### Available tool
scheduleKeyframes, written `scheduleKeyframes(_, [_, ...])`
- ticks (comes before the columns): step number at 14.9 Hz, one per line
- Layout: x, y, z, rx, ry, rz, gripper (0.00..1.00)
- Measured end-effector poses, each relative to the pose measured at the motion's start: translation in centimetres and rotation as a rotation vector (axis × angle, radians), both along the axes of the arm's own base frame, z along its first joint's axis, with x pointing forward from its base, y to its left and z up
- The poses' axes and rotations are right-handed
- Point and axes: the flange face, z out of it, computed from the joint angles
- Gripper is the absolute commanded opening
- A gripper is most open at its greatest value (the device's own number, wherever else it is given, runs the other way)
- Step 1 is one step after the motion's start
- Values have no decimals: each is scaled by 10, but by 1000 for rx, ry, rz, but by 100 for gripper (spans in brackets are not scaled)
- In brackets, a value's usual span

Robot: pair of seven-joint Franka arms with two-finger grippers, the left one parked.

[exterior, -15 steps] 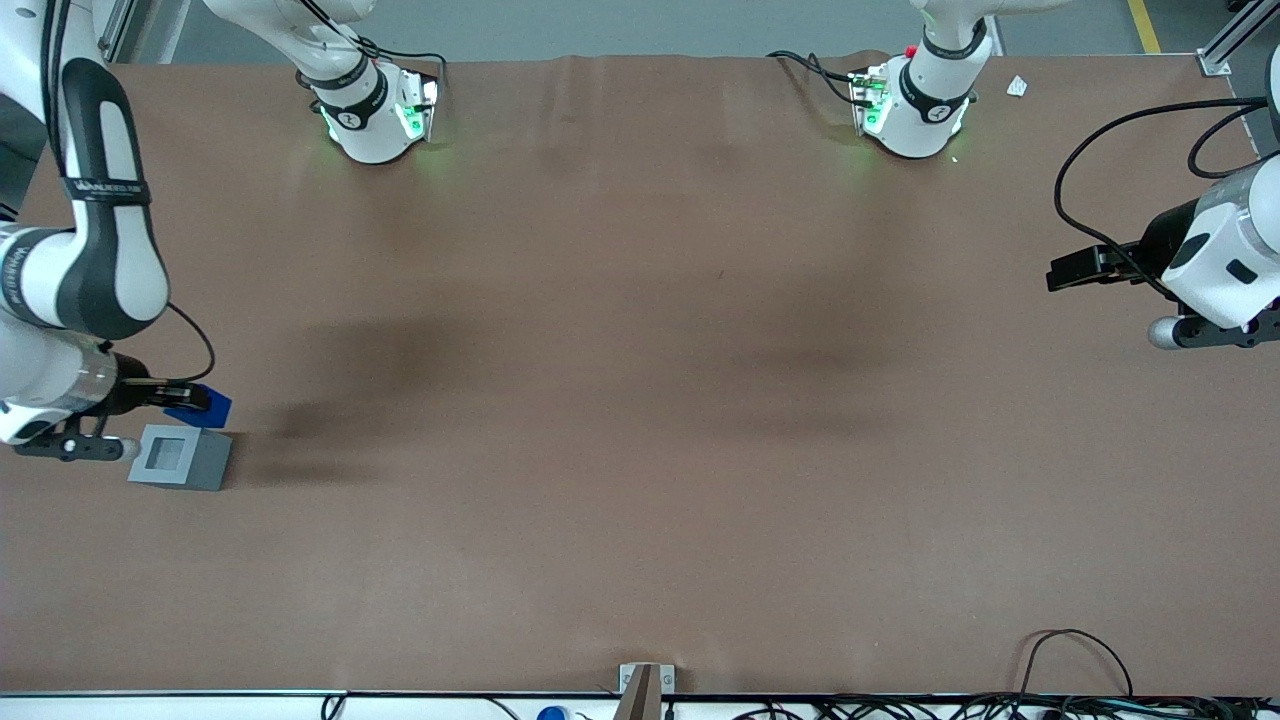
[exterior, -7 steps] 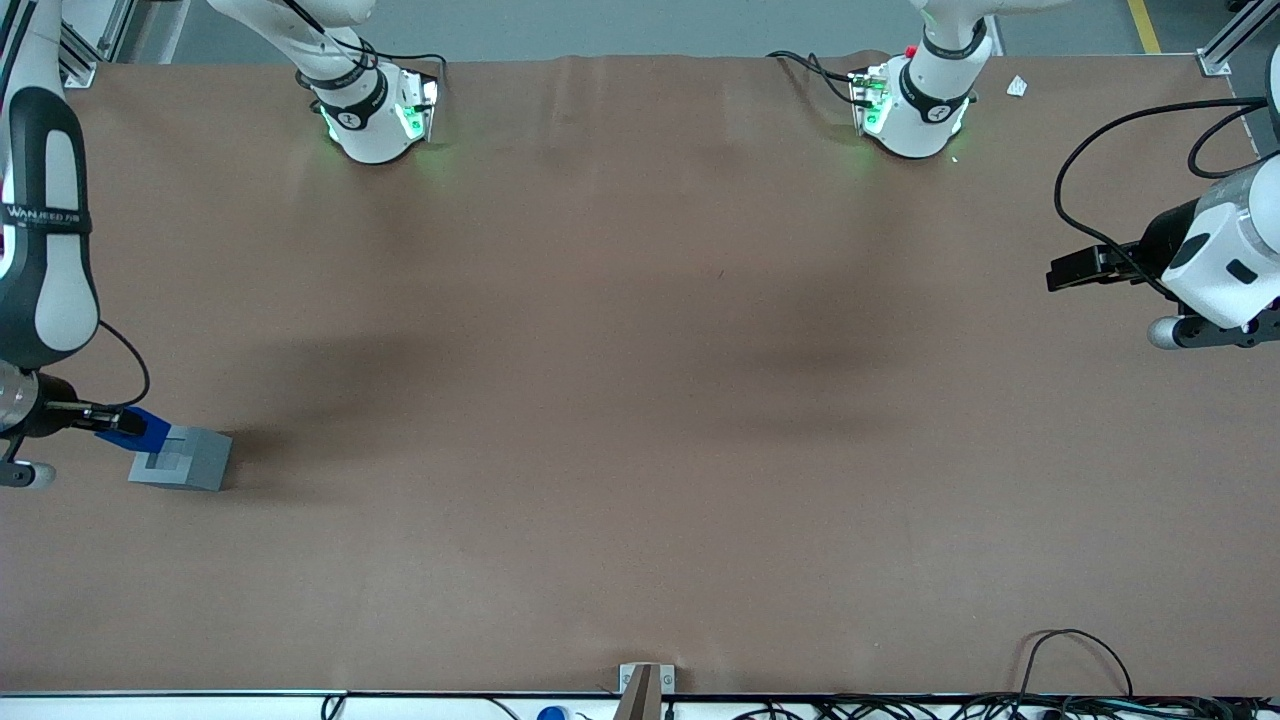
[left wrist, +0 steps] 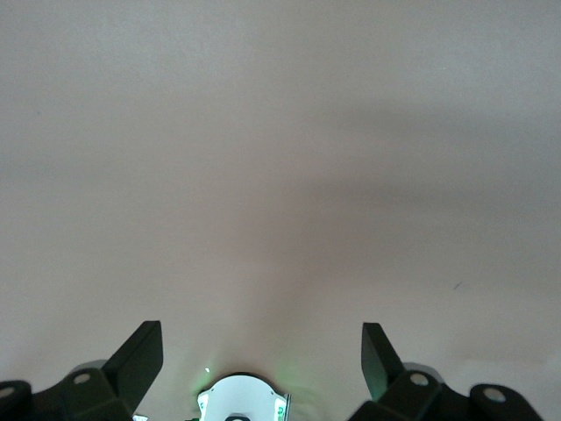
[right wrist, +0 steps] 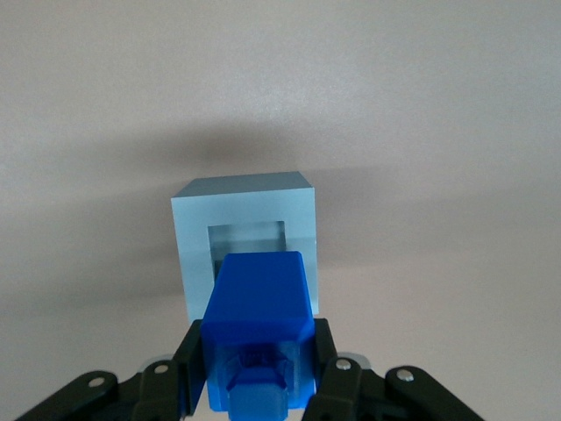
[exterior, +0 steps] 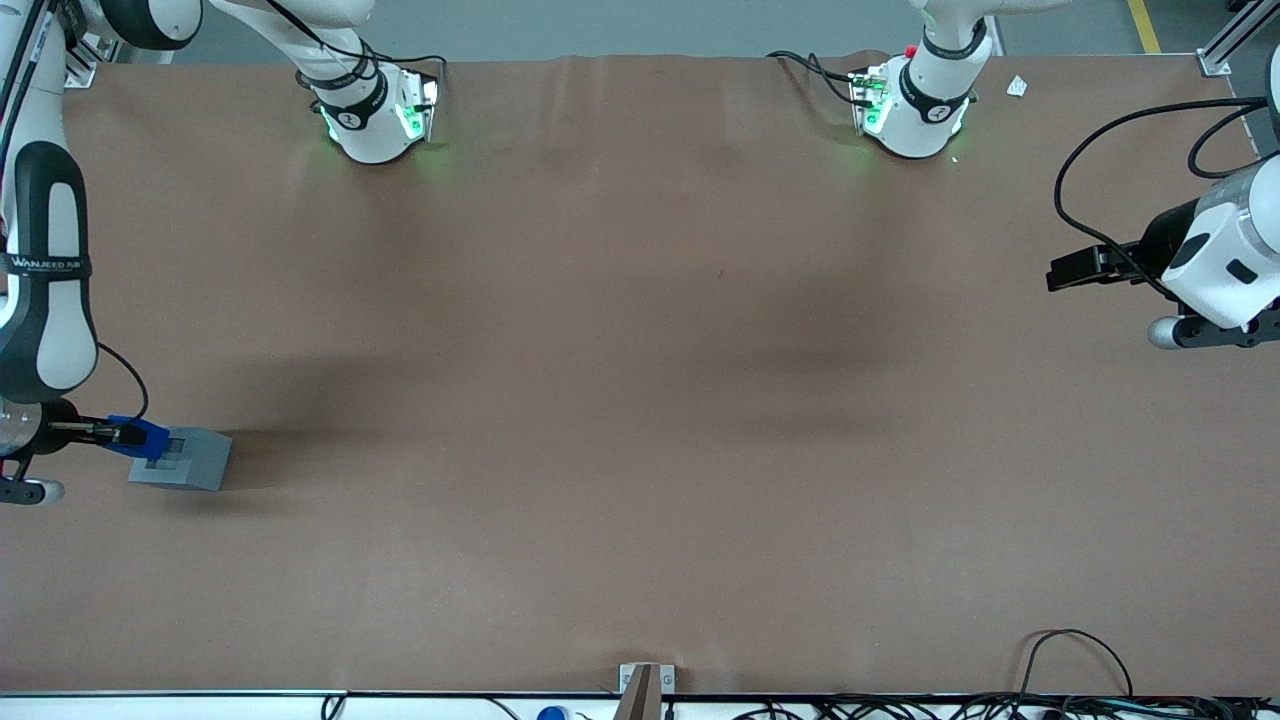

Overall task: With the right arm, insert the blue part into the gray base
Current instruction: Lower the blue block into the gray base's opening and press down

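Note:
The right arm's gripper [exterior: 128,435] is shut on the blue part [exterior: 143,438] and holds it just above the gray base [exterior: 195,462], over the base's edge toward the working arm's end of the table. In the right wrist view the blue part [right wrist: 257,303] sits between the black fingers [right wrist: 191,355] with its stud toward the camera. Under it the gray base [right wrist: 243,203] shows its square recess [right wrist: 248,237], partly covered by the blue part.
The brown table cover [exterior: 640,400] spreads wide toward the parked arm's end. Two white arm bases with green lights [exterior: 375,115] [exterior: 910,110] stand at the table's edge farthest from the front camera. Cables [exterior: 1070,650] lie at the near edge.
The gripper has carried the blue part a little way toward the table's end, over the gray base's edge. The black-and-white arm link has swung toward the table's end.

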Motion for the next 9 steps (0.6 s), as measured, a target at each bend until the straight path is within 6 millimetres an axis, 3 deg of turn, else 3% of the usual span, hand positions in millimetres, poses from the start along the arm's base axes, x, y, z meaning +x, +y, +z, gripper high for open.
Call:
scheduleKeyframes(5, [6, 2, 10, -2, -16, 18, 3])
scheduleKeyframes(9, [8, 4, 2, 2, -6, 23, 2])
